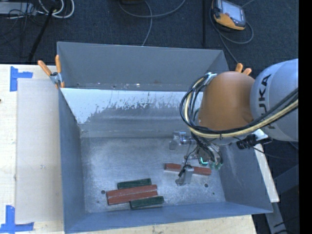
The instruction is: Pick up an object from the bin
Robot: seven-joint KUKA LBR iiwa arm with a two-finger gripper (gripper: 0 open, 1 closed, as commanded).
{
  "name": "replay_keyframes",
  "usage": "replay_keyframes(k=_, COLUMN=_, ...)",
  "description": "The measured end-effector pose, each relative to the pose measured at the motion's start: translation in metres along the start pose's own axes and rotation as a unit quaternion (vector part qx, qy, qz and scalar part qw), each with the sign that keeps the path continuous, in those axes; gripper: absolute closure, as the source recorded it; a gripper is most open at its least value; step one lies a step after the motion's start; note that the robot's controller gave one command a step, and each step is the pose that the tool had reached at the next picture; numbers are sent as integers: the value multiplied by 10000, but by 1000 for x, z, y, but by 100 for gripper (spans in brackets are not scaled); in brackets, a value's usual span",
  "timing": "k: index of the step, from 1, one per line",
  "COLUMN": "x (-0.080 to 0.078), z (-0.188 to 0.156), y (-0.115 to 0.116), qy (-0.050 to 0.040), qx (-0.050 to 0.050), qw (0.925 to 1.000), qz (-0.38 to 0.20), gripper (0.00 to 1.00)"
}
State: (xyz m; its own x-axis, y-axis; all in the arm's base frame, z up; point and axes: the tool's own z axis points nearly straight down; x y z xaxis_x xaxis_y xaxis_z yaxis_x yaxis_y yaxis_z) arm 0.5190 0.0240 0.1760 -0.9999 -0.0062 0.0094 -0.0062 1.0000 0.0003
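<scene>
A short red-brown bar (171,167) lies flat on the bin floor at the right, its long side running left to right. My gripper (182,177) is down at the floor directly over the middle of this bar and crosses it; its tip shows just in front of the bar's near edge. The part of the bar under the gripper is hidden, and its right end (204,170) shows again past the gripper.
Near the bin's front wall, left of centre, four flat bars lie side by side: a dark green one (134,184), two longer red-brown ones (131,194) and another dark green one (146,202). The arm with its orange cover and cables hangs over the bin's right side.
</scene>
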Motion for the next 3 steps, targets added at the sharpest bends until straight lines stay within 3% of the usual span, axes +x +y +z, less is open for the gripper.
replay_keyframes(k=1, x=-1, z=-22, y=10, qy=-54, qx=-6, qw=9982, qz=602, gripper=0)
replay_keyframes(k=2, x=-22, z=111, y=-46, qy=-14, qx=9, qw=10000, qz=81, gripper=0)
replay_keyframes(k=3, x=-24, z=106, y=-44, qy=-42, qx=0, qw=10000, qz=79, gripper=100)
